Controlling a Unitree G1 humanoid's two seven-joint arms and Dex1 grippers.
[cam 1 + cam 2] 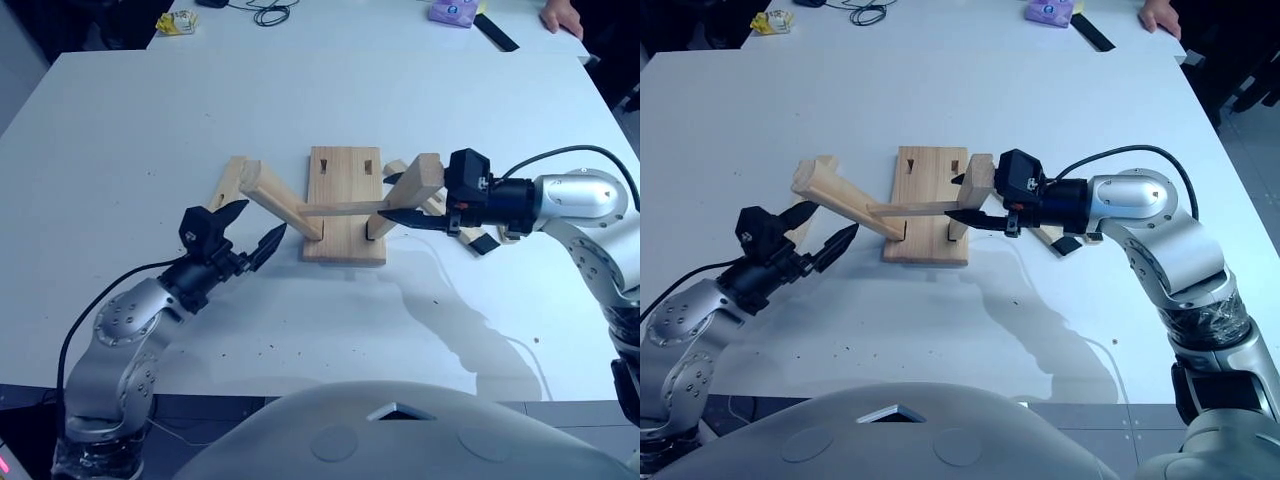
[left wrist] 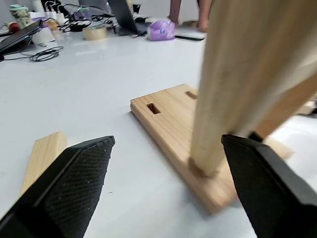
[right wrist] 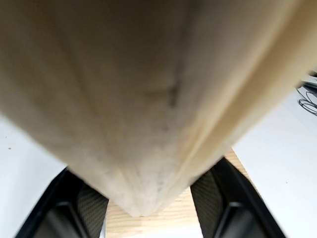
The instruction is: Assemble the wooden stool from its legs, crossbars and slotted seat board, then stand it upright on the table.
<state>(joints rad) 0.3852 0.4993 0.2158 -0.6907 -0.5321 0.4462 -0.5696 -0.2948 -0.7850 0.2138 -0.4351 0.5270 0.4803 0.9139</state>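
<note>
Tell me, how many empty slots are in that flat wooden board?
2 empty slots near the far edge of the flat pale wooden seat board: a left slot and a right slot. The left wooden leg and right wooden leg rest on its near end and may hide more.

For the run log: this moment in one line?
seat board flat | right tool shut on right leg | left tool open beside left leg | crossbar joins both

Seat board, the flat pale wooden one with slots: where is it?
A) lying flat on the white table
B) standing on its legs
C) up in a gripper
A: the pale wooden seat board lies flat on the white table, a wooden leg sticking up from it.
</note>
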